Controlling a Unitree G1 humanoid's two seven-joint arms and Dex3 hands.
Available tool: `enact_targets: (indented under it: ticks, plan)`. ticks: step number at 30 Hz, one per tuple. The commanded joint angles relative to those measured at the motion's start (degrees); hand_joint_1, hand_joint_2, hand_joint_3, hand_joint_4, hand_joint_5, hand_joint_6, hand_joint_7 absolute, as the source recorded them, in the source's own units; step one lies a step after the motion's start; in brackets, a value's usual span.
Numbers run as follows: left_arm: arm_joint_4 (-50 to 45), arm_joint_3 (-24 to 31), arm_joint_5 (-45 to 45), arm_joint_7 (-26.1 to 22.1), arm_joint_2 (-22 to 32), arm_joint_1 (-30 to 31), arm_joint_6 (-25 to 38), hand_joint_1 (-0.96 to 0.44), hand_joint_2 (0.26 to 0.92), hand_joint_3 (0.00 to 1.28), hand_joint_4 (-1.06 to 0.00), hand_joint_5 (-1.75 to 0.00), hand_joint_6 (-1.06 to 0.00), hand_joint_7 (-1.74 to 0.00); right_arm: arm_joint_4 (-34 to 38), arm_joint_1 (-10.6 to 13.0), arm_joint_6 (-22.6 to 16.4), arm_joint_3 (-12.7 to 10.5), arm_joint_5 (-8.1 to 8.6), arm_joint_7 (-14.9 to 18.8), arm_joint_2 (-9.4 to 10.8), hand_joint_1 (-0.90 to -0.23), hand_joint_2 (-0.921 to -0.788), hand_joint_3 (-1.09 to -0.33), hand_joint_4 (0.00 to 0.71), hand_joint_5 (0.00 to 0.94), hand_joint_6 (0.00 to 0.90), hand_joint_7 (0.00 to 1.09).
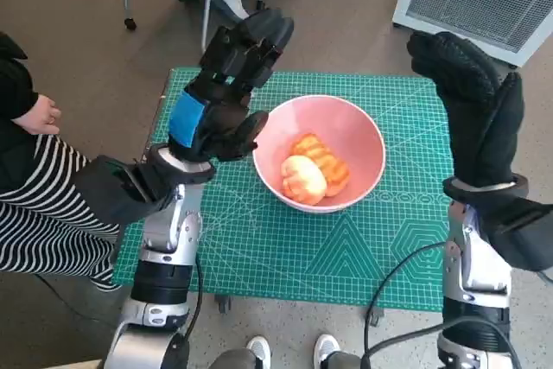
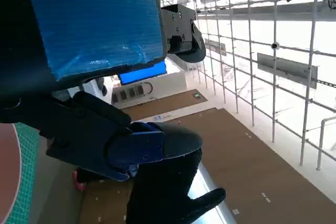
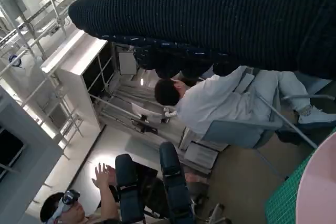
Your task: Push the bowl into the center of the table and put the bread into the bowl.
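While bread [image 1: 313, 170] in bowl [image 1: 363, 140], person [image 1: 30, 140] nr table [image 1: 346, 257]

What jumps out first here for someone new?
The pink bowl near the middle of the green mat, with the bread already inside it. Both hands are raised and hold nothing: the left hand with blue tape just left of the bowl, the right hand in its black glove off to the bowl's right. A person in striped clothing sits at the table's left edge.
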Motion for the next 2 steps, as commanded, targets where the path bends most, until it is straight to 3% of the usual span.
enact_targets:
  ticks: [1, 2]
  plan:
    - [-1.4, 0.2, -0.5, 0.0, 0.2, 0.5, 0.8, -0.7, 0.921, 0.48, -0.1, -0.07, 0.0, -0.6, 1.0, 0.7, -0.1, 0.2, 0.33, 0.3, 0.3, -0.752, -0.921, -0.798, 0.136, 0.001, 0.058, 0.48]
    - [-1.5, 0.2, -0.5, -0.1, 0.2, 0.5, 0.9, -0.7, 0.921, 0.48, -0.1, -0.07, 0.0, -0.6, 1.1, 0.7, -0.2, 0.2, 0.3, 0.3, 0.3, -0.751, -0.921, -0.799, 0.136, 0.001, 0.058, 0.48]
